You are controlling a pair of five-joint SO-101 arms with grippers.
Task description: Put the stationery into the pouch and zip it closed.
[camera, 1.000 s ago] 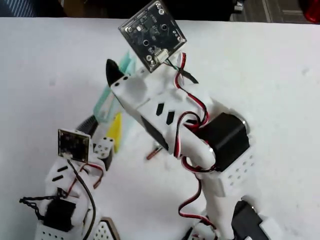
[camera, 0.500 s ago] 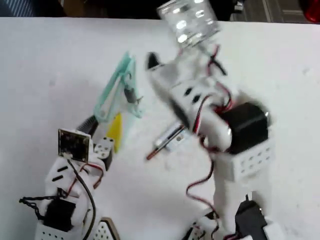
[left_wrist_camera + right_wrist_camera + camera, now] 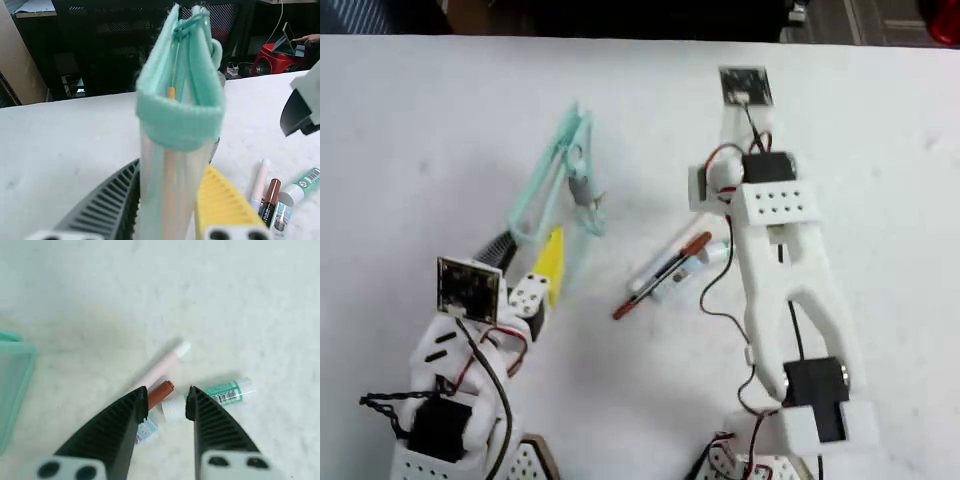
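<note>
A teal-edged clear pouch (image 3: pixel 556 176) lies on the white table, one end pinched in my left gripper (image 3: pixel 526 243). In the left wrist view the pouch (image 3: pixel 177 125) stands between the dark finger (image 3: pixel 107 200) and the yellow finger (image 3: pixel 222 205), its zipper running away from the camera. The stationery (image 3: pixel 665 270), a pink pen (image 3: pixel 162 362), a brown-capped pen (image 3: pixel 159 392) and a teal-labelled tube (image 3: pixel 225 391), lies bunched right of the pouch. My right gripper (image 3: pixel 167 392) hangs open just above these items, holding nothing. The right arm (image 3: pixel 775 205) stretches along the right side.
The pouch's corner (image 3: pixel 12 375) sits off to one side of the right gripper. The right arm's dark finger (image 3: pixel 300 112) shows beyond the stationery (image 3: pixel 272 197). Bare table (image 3: pixel 880 150) spreads to the right and far left. Dark room clutter lies past the table's far edge.
The right arm has swung away from the pouch to the right and now stands over the stationery. The pouch and pens are uncovered. The left arm has kept still.
</note>
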